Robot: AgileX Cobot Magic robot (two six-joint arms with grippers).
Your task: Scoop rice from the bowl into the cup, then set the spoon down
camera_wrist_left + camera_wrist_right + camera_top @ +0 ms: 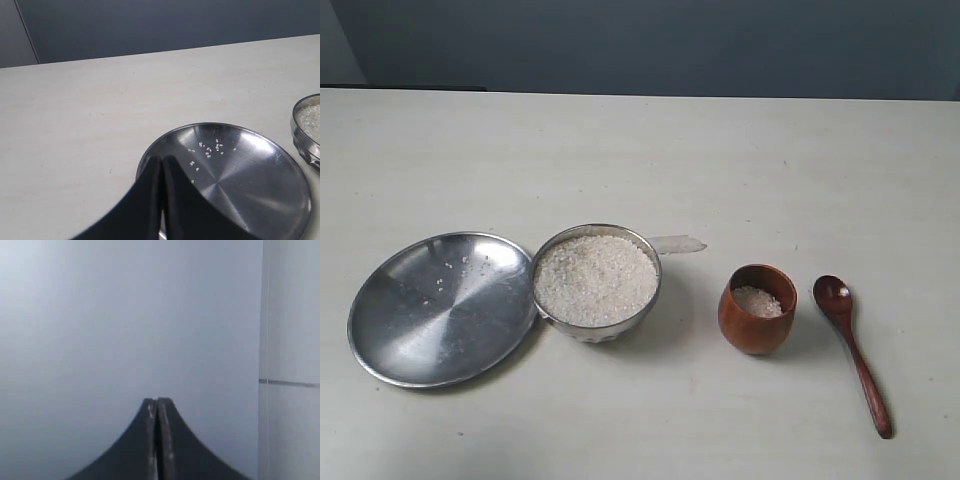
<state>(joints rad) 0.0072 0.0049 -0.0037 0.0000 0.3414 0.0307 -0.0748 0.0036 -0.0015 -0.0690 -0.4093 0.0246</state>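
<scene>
Bowl (303,139) w/ rice (311,116) mostly cut off in left wrist view.

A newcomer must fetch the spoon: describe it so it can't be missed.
On the table, a row runs from a flat steel plate through a steel bowl of rice to a wooden cup. The spoon lies past the cup, at the row's right end. Only it is long and slim: dark reddish-brown wood, small round head.
</scene>
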